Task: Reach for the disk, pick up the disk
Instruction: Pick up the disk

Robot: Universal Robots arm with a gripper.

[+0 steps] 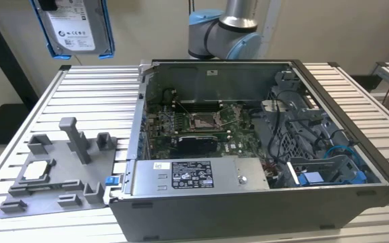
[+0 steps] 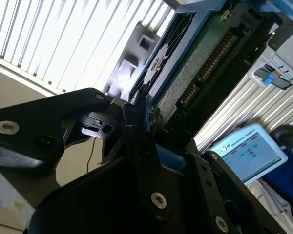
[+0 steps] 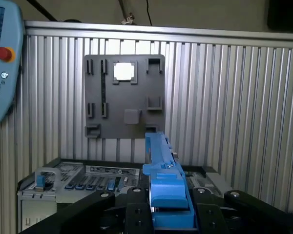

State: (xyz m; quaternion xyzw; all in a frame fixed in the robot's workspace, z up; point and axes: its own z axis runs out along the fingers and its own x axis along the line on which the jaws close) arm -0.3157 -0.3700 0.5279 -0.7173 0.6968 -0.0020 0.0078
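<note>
Two fingers around the disk

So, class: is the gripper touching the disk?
Touching: in the first wrist view the gripper clamps the disk by its blue bracket, with no gap.

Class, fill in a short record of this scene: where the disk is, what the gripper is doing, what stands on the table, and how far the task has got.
disk: disk up in the air, high at the exterior view's left, white label facing the camera
gripper: gripper shut on the disk, in the first wrist view
table: slatted table bears an open computer case and a grey fixture tray beside it
tray contents: small square chip
task state: disk picked up, held clear of the table
</note>
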